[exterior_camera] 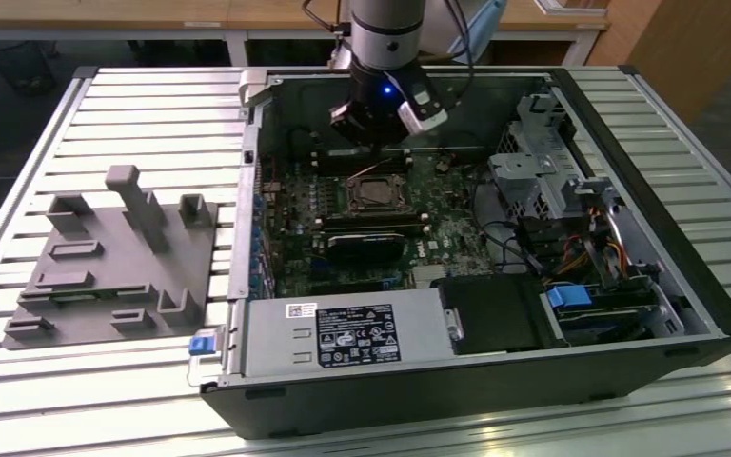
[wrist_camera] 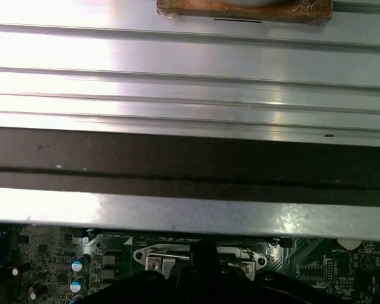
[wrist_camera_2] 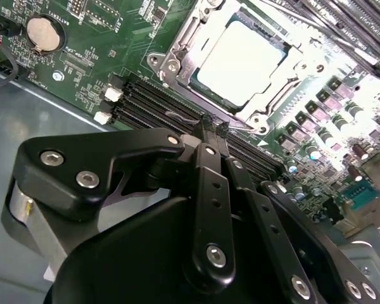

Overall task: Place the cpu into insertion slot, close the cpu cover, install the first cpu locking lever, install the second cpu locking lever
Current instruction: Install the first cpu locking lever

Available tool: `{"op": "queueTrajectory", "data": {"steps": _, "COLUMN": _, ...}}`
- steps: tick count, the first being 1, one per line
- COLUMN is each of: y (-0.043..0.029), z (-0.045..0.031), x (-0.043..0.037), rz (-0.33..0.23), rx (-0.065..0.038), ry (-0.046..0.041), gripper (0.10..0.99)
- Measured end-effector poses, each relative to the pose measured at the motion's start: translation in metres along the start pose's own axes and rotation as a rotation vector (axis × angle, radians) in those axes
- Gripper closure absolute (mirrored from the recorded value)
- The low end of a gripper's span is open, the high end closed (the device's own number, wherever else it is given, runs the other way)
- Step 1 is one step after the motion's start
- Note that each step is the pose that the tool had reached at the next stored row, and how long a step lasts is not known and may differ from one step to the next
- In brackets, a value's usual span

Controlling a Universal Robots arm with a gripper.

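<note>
silvery cpu (wrist_camera_2: 240, 60) near end effector (wrist_camera_2: 212, 125)

A grey plastic fixture block (exterior_camera: 111, 276) lies on the slatted metal bench (exterior_camera: 125, 95), at the exterior view's left of the open black computer case (exterior_camera: 467, 390); inside, the pale square metal cpu (wrist_camera_2: 240, 60) sits in the dark-rimmed insertion slot (wrist_camera_2: 191, 77).

The arm (exterior_camera: 385, 33) stands near vertical, wrist turned straight down, close to the far edge of the open computer case (exterior_camera: 493, 390). The gripper (exterior_camera: 373, 141) hangs low inside. In the second wrist view its fingers (wrist_camera_2: 206, 190) meet at the tips, no gap visible.
</note>
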State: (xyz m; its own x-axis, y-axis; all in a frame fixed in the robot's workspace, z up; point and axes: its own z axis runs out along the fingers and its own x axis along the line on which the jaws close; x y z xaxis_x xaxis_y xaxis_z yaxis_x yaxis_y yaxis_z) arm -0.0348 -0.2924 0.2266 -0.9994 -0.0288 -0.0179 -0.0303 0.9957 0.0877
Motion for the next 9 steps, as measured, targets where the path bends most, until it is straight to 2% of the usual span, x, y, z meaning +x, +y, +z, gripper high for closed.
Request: {"op": "queueTrajectory", "data": {"steps": 9, "y": 0.0039, "z": 0.0046, "x": -0.0025, "rz": 0.0, "rx": 0.0, "ry": 0.0002, "gripper": 0.98}}
